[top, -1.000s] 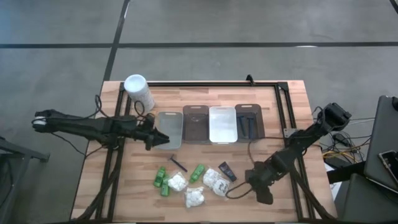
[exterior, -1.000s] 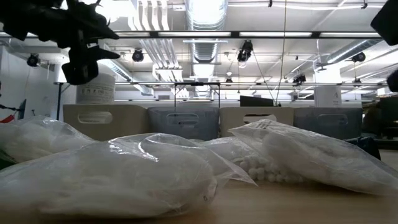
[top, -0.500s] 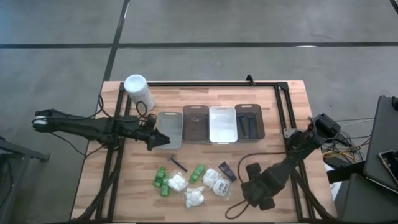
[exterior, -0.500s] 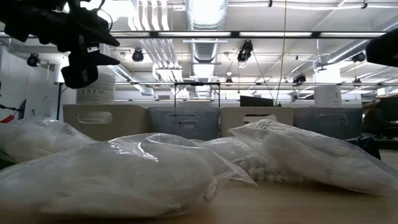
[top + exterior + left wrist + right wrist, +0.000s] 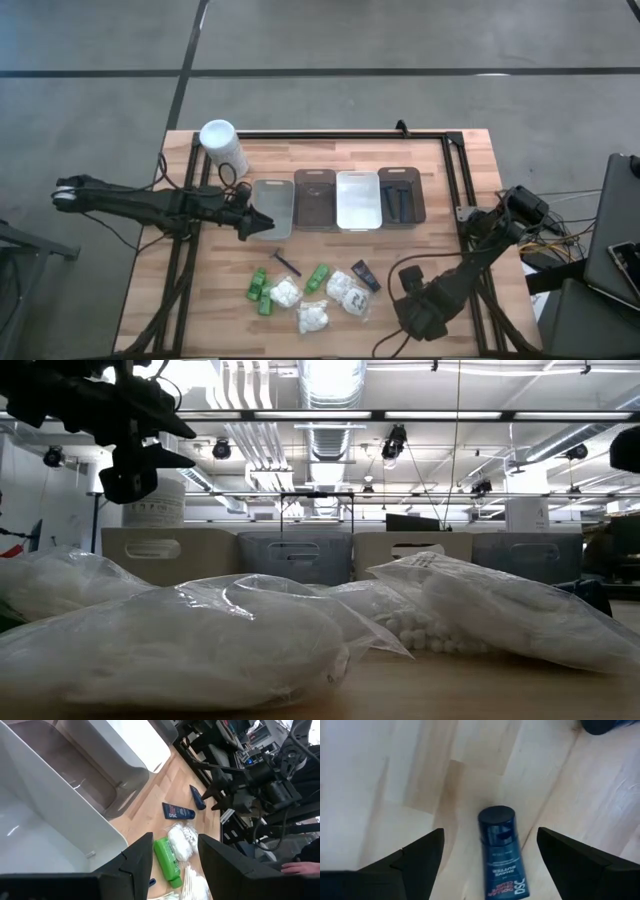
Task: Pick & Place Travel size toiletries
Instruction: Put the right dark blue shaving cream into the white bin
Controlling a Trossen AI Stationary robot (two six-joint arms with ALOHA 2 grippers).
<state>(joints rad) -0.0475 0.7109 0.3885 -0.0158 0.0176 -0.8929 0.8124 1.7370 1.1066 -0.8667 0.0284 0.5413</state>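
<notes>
The left arm [image 5: 150, 203] reaches in level from the left side of the bench [image 5: 470, 150], stretched almost straight. Its gripper [image 5: 262, 222] hangs over the front left corner of the leftmost tray [image 5: 274, 196], and the jaws stand apart with nothing between them. In the left wrist view the fingers [image 5: 140, 860] frame a green bottle [image 5: 167, 861] and a white packet [image 5: 182, 839] lying past the tray's front rim.

The right arm [image 5: 480, 250] folds down from the right side. Its gripper [image 5: 415, 310] sits low at the front right of the bench, near the front edge, jaws spread wide and empty. The right wrist view looks down between them on a dark tube [image 5: 502, 852] lying flat on the bare wood, cap end away from the wrist.

The toiletries lie in a loose cluster at the front middle: green bottles [image 5: 260, 291], white packets [image 5: 314, 316], a razor [image 5: 286, 263] and a small black tube [image 5: 364, 274]. The four trays stand side by side in a row behind them, with a strip of bare wood between. A white container [image 5: 224, 146] stands at the back left corner. Bare wood lies open to the left of the cluster.
</notes>
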